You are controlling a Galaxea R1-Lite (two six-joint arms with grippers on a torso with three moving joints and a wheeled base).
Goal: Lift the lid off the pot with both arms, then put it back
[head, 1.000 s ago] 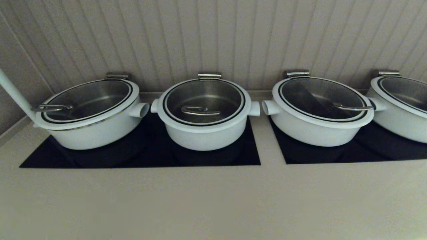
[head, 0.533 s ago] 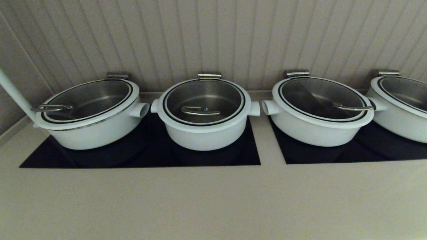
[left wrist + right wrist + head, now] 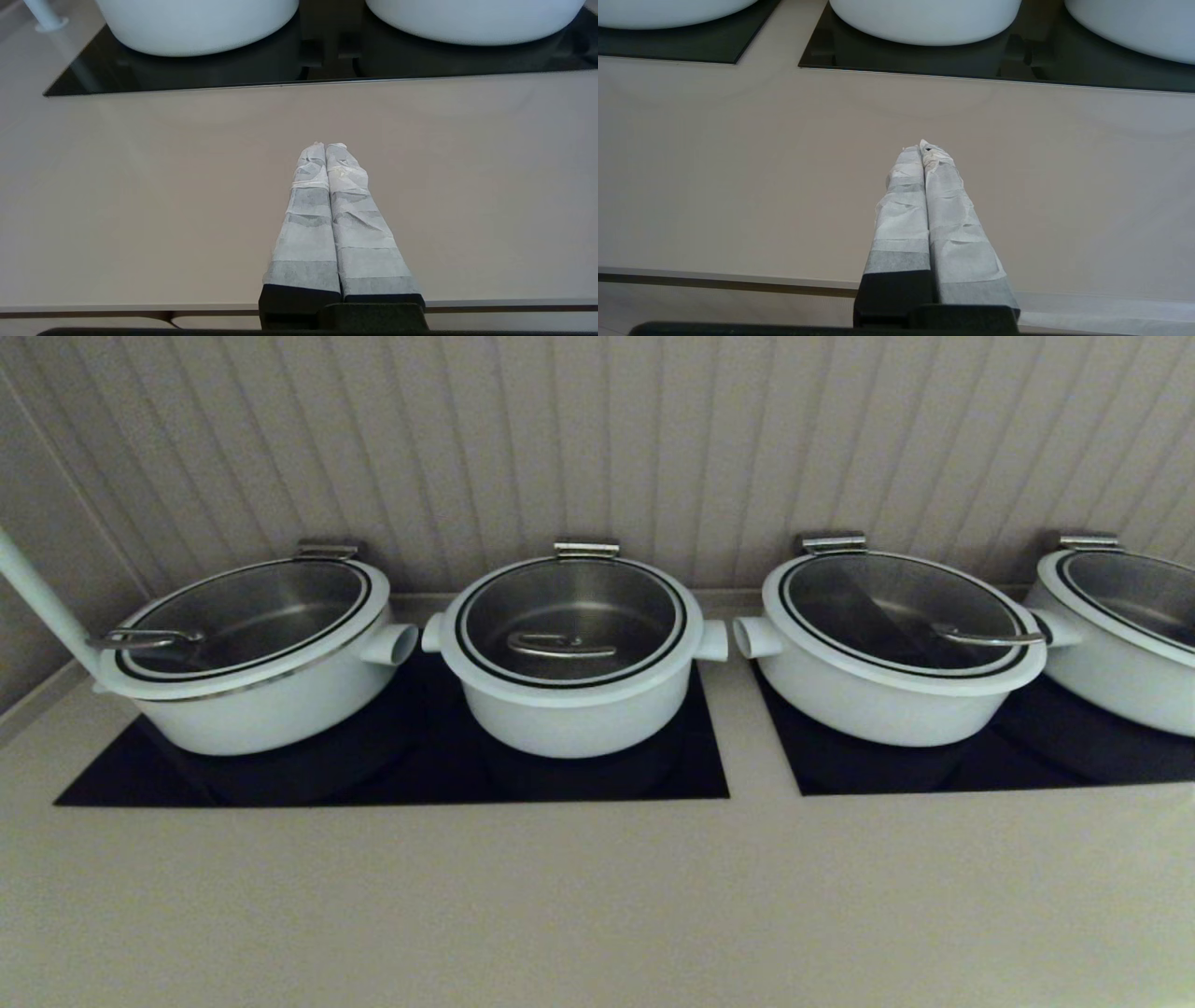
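Note:
The pot [image 3: 574, 719] is the white one, second from the left, on a black hob panel [image 3: 392, 775]. Its glass lid [image 3: 569, 616] sits closed on it, with the curved steel hook handle [image 3: 558, 645] at its centre. Neither arm shows in the head view. In the left wrist view my left gripper [image 3: 325, 145] is shut and empty, low over the beige counter near its front edge. In the right wrist view my right gripper [image 3: 922, 145] is shut and empty, also over the counter's front part. Both are well short of the pots.
Similar white pots with glass lids stand left [image 3: 252, 653], right [image 3: 892, 644] and far right [image 3: 1125, 635]. A second black panel [image 3: 980, 761] lies under the right pair. A white pipe [image 3: 37, 602] slants at far left. A ribbed wall stands behind. The beige counter [image 3: 597, 896] lies in front.

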